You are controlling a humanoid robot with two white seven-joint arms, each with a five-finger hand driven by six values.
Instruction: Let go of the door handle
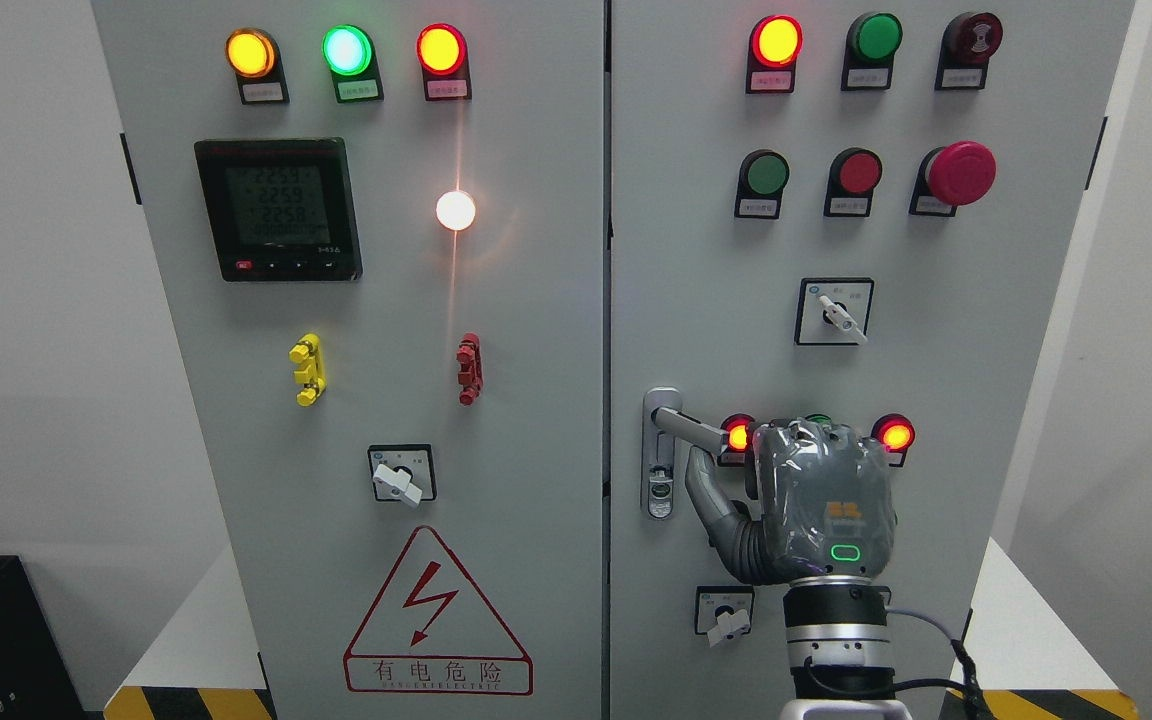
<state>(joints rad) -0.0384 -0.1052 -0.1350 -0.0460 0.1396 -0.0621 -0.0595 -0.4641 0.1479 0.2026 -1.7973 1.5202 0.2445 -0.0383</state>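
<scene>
Door handle [688,428] sits at the left edge of the right cabinet door [986,330], lever swung out to the right. We see our right hand [801,500] on it from below, thumb curled under the lever, the other fingers to the right of its free end: hand still closed. Release step looks not yet started; next we'd judge the fingers must uncurl, then the hand backs off. Left hand not visible. Readable text: warning triangle [436,612] reads "有电危险"; meter [279,210] shows 225-something.
</scene>
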